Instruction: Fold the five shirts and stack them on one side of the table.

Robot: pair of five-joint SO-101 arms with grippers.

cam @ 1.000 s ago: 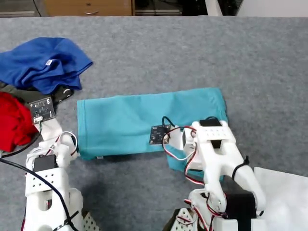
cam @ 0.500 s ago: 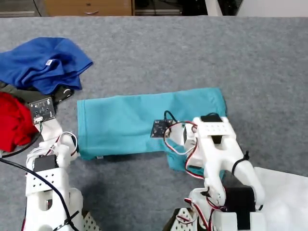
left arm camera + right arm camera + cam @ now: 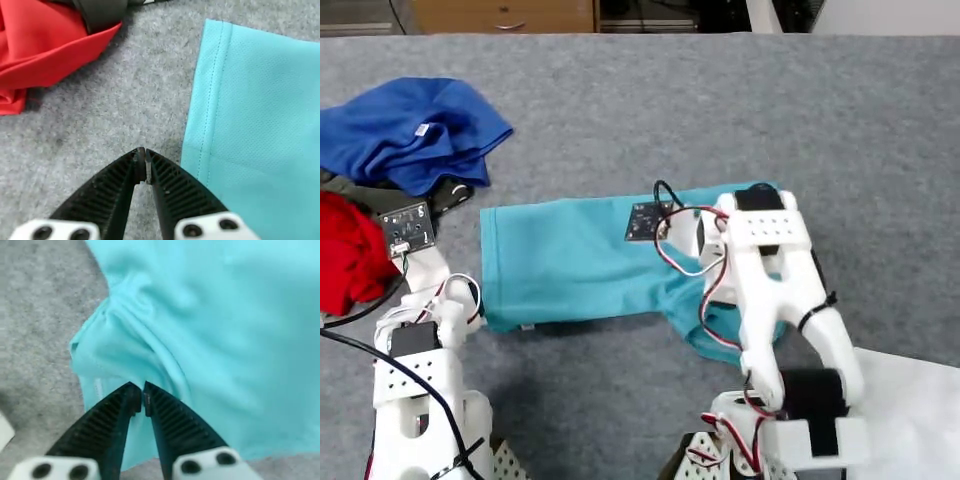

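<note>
- Shirts: you have one in work, the teal shirt point(image 3: 570, 260), lying mid-table as a long flat band with one end bunched under the right arm.
- Blue shirt point(image 3: 410, 130), red shirt point(image 3: 350, 255) and a dark garment point(image 3: 100, 12) sit crumpled in a heap at the table's left edge, touching one another and unfolded.
- White cloth or paper point(image 3: 910, 400) lies at the near right corner; you cannot tell which it is.
- No finished stack is in sight. Judged early: the first fold is under way and the rest is untouched.
- Right gripper point(image 3: 141, 390): jaws closed, a ridge of teal cloth running up into the tips, so it reads as pinching the fabric.
- Left gripper point(image 3: 142, 155): jaws closed on nothing, over bare table point(image 3: 720, 100) just beside the teal shirt's hemmed edge.
- Teal fabric is fine mesh knit with a double-stitched hem, thin and limp. The red shirt looks smooth with soft folds. The table cover is grey, felt-like and rough, likely to drag on cloth.
</note>
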